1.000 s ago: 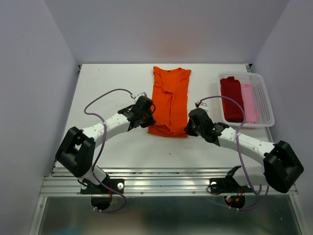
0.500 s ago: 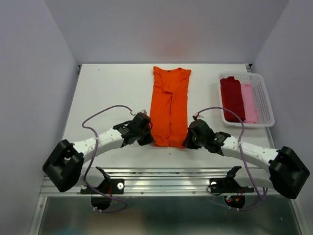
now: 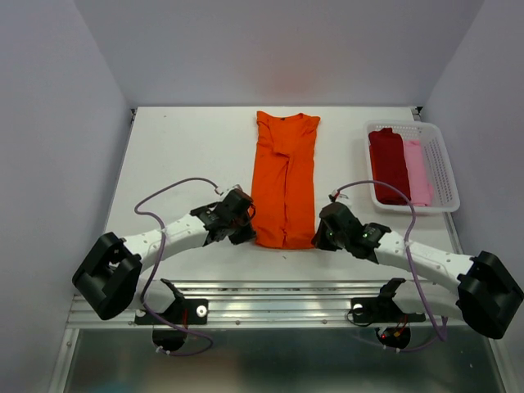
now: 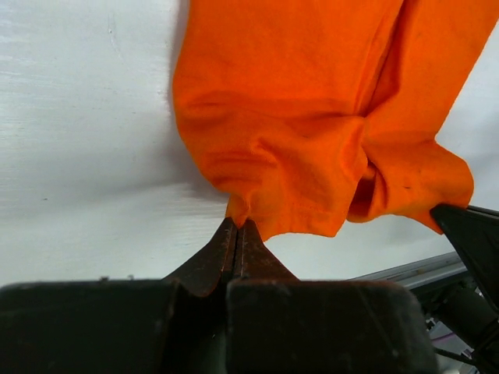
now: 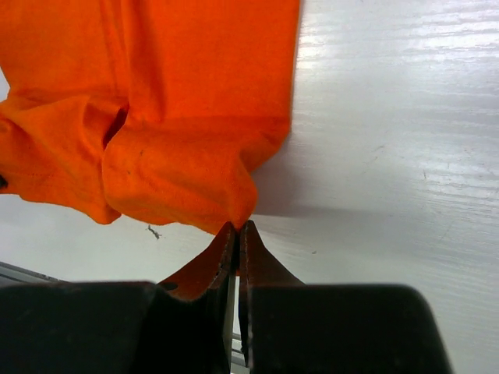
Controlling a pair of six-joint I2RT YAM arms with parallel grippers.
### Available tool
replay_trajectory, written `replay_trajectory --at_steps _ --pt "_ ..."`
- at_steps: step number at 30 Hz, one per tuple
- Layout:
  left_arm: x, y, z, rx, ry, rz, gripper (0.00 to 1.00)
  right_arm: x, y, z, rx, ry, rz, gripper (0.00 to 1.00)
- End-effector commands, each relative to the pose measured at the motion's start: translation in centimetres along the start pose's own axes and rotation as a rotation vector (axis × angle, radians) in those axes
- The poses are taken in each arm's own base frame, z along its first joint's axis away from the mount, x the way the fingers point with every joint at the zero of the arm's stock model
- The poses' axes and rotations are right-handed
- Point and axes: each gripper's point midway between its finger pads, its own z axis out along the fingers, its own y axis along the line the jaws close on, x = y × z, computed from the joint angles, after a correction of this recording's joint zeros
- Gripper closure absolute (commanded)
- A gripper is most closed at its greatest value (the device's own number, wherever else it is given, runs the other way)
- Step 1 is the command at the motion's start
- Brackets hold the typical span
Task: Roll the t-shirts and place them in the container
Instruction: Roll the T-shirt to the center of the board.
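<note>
Both end effectors are seen pressed together on cloth. The left end effector (image 3: pixel 250 231) is pinched on the left corner of the hem of the orange shirt (image 3: pixel 285 176), and the right end effector (image 3: pixel 321 236) is pinched on the right corner. In the wrist views only a small tuck of hem is caught at each pair of tips, and the cloth just beyond is bunched and slightly lifted.

The shirt is laid as a narrow strip down the middle of the bench (image 3: pixel 180 151), with its collar toward the far edge and its hem close to the near edge. A red shirt (image 3: pixel 387 164) and a pink shirt (image 3: pixel 417 168) are kept rolled in the basket (image 3: pixel 443 168) at the far right corner.

Compared with a second ago, the hem has been drawn toward the near edge. The strip was shorter and broader at its near end then, and it is now stretched long and straight. Both arms have been brought back nearer their bases. Since half a second ago little has been altered, but the pull is judged still under way. The shirt is judged still being pulled straight, with rolling from the hem not yet begun.
</note>
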Motion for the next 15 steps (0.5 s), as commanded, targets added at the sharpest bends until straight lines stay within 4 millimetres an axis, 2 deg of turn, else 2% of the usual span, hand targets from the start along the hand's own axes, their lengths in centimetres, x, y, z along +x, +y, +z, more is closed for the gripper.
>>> replay_trajectory --at_steps 1,7,13,15 --pt "-1.4 -1.3 -0.8 0.015 -0.043 0.009 1.00 -2.0 1.0 -0.9 -0.002 -0.061 -0.009 0.99" --pt "1.7 0.8 -0.7 0.013 0.053 0.012 1.00 0.8 0.5 -1.1 -0.037 0.038 -0.002 0.99" --pt "4.8 1.2 -0.5 0.015 0.130 0.035 1.00 2.5 -0.1 -1.4 -0.037 0.097 -0.005 0.99" --pt "5.2 1.2 -0.4 0.010 0.137 0.028 1.00 2.7 -0.3 -1.3 -0.033 0.103 0.002 0.99"
